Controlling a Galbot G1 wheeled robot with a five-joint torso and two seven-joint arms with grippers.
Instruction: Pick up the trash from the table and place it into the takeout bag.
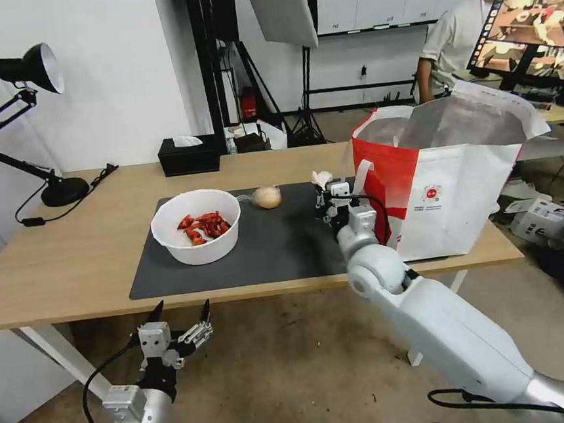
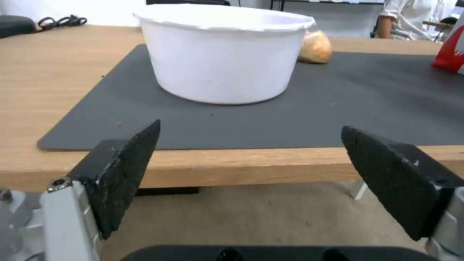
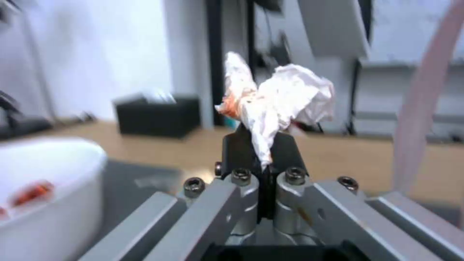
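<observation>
My right gripper (image 1: 324,193) is shut on a crumpled white tissue (image 1: 321,178) with orange stains (image 3: 278,99), held above the mat just left of the red-and-white takeout bag (image 1: 447,180). A white bowl (image 1: 196,227) of red shellfish scraps sits on the dark grey mat (image 1: 279,251). To the right of the bowl lies a beige plastic-wrapped lump (image 1: 267,197). My left gripper (image 1: 180,310) hangs open in front of the table's front edge, facing the bowl (image 2: 220,52) and the lump (image 2: 315,47).
A black tissue box (image 1: 189,155) stands at the back of the light-wood table (image 1: 57,271). A black desk lamp (image 1: 30,121) stands at the far left. The bag's mouth is open, showing its foil lining (image 1: 445,121). A monitor (image 1: 532,28) is behind the bag.
</observation>
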